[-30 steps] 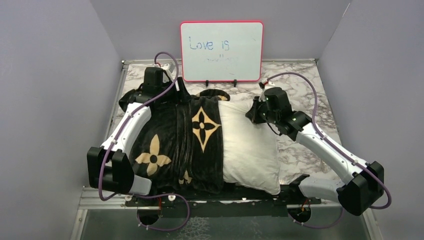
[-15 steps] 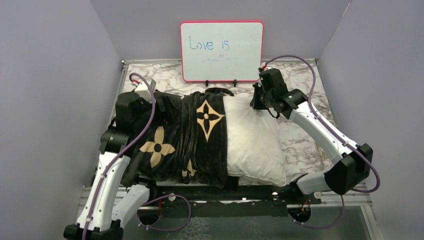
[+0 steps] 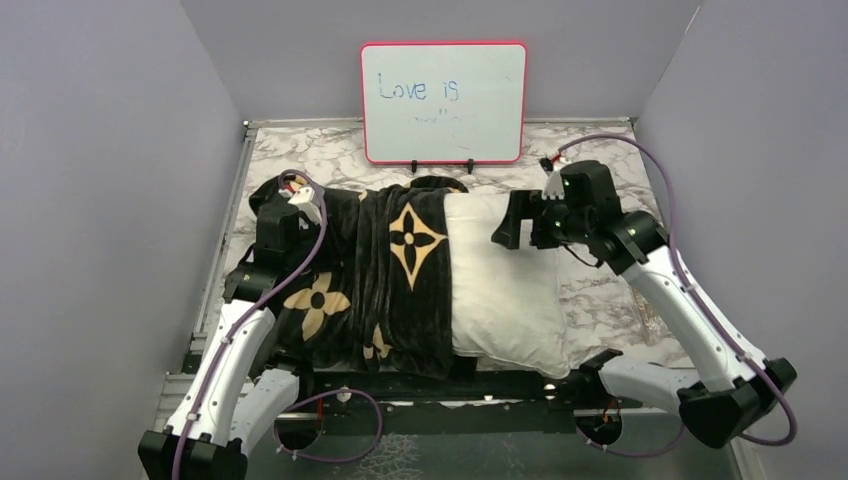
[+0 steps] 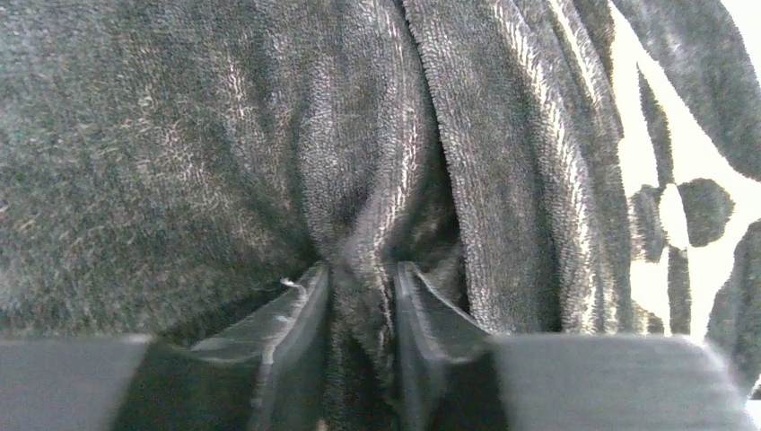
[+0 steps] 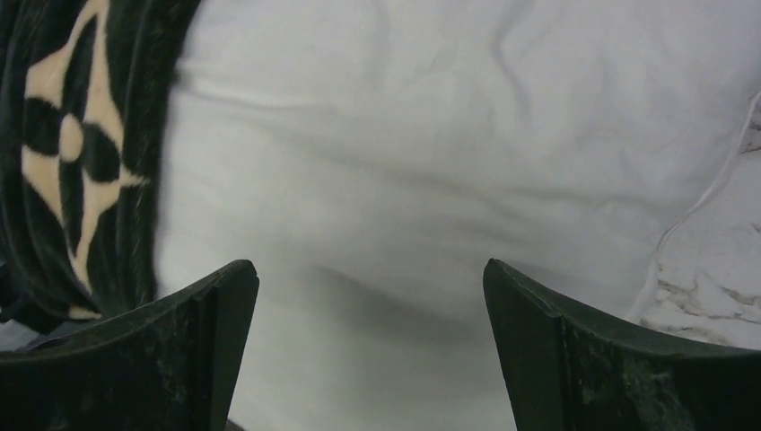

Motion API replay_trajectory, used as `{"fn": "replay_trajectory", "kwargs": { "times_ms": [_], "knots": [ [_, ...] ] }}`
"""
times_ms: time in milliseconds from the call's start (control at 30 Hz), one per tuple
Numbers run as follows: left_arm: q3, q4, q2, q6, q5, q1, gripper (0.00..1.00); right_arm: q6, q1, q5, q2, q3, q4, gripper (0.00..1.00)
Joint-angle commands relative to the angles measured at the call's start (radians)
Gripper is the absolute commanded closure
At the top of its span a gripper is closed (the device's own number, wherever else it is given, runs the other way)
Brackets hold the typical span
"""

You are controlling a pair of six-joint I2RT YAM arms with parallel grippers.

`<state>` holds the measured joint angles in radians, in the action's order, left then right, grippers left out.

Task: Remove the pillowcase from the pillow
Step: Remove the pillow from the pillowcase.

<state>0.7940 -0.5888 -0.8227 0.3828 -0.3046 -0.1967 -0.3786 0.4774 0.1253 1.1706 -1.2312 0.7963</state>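
Observation:
The black pillowcase [image 3: 370,290] with tan flower motifs covers the left half of the white pillow [image 3: 505,290], whose right half lies bare. My left gripper [image 3: 283,232] presses into the pillowcase's left end. In the left wrist view it [image 4: 362,274] is shut on a raised fold of the pillowcase [image 4: 502,162]. My right gripper [image 3: 508,232] hovers over the pillow's bare far part. In the right wrist view it [image 5: 371,269] stands wide open, with only the pillow [image 5: 404,162] below and the pillowcase's edge [image 5: 81,153] at the left.
A pink-framed whiteboard [image 3: 443,102] stands at the back of the marble table [image 3: 600,180]. Grey walls close in on both sides. A black metal rail [image 3: 450,385] runs along the near edge by the arm bases.
The left gripper came from the far left corner toward the near side and shut on a fold of the pillowcase. The right gripper opened and shifted over the pillow.

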Motion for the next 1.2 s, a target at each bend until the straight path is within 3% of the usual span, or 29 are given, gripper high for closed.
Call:
{"fn": "replay_trajectory", "kwargs": {
  "times_ms": [0,67,167,267,433,600,867,1167],
  "knots": [
    [-0.047,-0.038,-0.077,0.011,-0.016,-0.028,0.81,-0.022,0.001,0.144,-0.101,0.077,0.041,0.00],
    [-0.048,-0.027,-0.094,0.018,0.006,-0.049,0.94,-0.029,0.001,0.133,-0.115,0.141,0.030,0.00],
    [-0.042,-0.013,-0.117,0.034,0.046,-0.097,1.00,-0.076,0.001,0.028,-0.095,0.268,-0.034,0.04],
    [-0.019,-0.014,-0.131,0.050,0.110,-0.164,1.00,-0.192,0.000,-0.175,-0.036,0.317,-0.039,0.35],
    [0.011,-0.064,-0.126,0.077,0.276,-0.217,1.00,-0.260,0.001,-0.320,-0.050,0.353,-0.152,0.62],
    [0.054,-0.093,-0.126,0.086,0.418,-0.218,1.00,-0.213,-0.029,-0.428,-0.016,0.282,-0.183,0.97],
    [0.208,-0.189,-0.210,0.070,0.604,-0.216,1.00,-0.141,-0.287,-0.233,0.039,0.253,-0.224,0.99],
    [0.284,-0.272,-0.221,0.064,0.755,-0.199,1.00,-0.126,-0.322,-0.191,0.039,0.254,-0.221,0.99]
  ]
}}
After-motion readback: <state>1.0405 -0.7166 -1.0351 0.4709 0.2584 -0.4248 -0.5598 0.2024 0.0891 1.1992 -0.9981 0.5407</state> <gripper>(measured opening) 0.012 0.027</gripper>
